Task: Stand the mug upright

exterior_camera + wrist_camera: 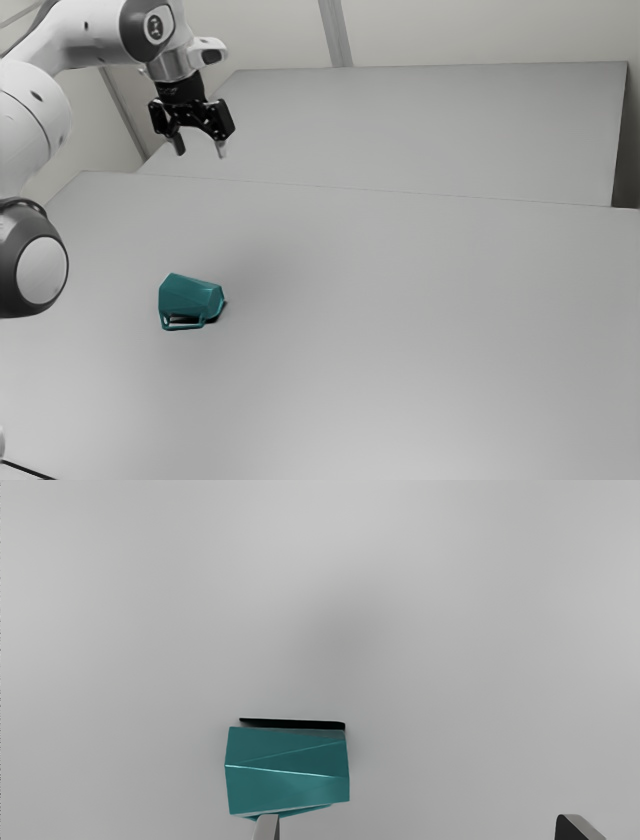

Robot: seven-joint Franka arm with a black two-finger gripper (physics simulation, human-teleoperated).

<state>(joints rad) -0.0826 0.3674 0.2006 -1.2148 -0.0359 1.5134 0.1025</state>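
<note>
A teal faceted mug [190, 297] lies on its side on the grey table in the exterior view, its handle toward the camera side. High above the tabletop and apart from the mug, my black gripper [201, 150] points down with its fingers spread and nothing between them. In the wrist view the mug [287, 772] lies below the hand, and one fingertip of the open gripper [417, 825] overlaps the mug's edge in the picture. Part of the handle is hidden there.
The grey table [400, 330] extends widely around the mug. A second grey surface [420, 130] adjoins its far edge, with pale walls behind. The arm's white links stand at the exterior view's left.
</note>
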